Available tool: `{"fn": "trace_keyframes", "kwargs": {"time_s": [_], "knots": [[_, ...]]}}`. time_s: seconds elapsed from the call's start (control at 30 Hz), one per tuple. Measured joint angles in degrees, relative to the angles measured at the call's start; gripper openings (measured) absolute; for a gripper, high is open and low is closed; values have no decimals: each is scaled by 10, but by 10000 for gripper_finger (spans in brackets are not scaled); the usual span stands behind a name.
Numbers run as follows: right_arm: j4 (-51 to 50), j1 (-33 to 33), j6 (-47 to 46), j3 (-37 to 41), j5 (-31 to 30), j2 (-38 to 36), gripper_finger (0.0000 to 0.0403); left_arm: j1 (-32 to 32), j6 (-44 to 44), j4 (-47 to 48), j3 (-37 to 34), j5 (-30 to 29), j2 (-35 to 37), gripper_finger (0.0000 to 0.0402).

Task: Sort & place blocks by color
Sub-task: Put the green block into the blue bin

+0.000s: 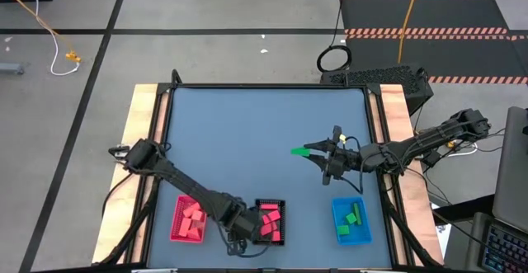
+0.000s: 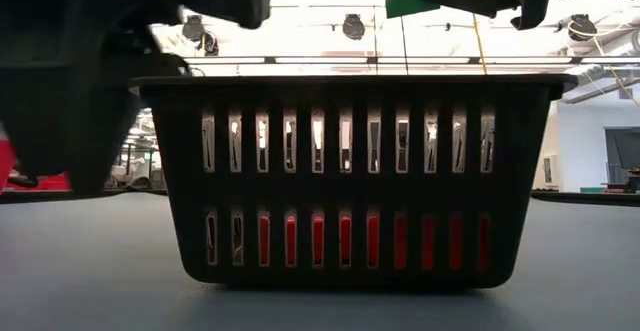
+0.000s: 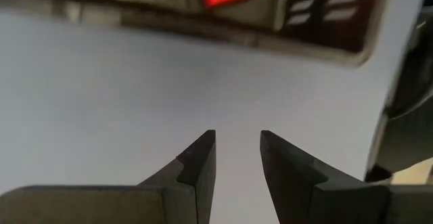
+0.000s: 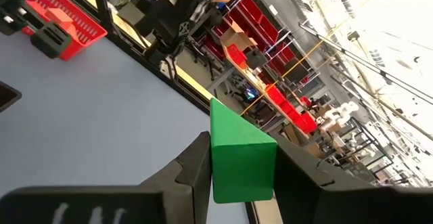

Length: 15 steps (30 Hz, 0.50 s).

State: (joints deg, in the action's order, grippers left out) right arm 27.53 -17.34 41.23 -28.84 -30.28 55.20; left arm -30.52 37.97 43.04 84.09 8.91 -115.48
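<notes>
1. We're on a blue-grey table [image 1: 247, 141], warehouse floor all around.
2. Right gripper [image 1: 317, 151] is clamped on a green wedge [image 1: 300, 151], held above mid-table, well apart from the blue tray [image 1: 337, 223] with the other greens.
3. Left gripper [image 1: 237, 238] sits by the black tray [image 1: 280, 204], fingers [image 3: 200, 163] slightly apart, nothing between them.
4. Red tray [image 1: 176, 223] holds the salmon blocks [image 1: 195, 218]; bright pink-red ones [image 1: 270, 221] are in the black.
5. We'd carry the wedge level to over the blue tray, lower inside the rim, then release.
</notes>
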Motion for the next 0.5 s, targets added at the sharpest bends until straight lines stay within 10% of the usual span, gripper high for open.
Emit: {"fn": "trace_keyframes", "kwargs": {"time_s": [0.5], "knots": [[0,0,1,0,0,0,111,0,-8,-120,0,0,0,118]]}}
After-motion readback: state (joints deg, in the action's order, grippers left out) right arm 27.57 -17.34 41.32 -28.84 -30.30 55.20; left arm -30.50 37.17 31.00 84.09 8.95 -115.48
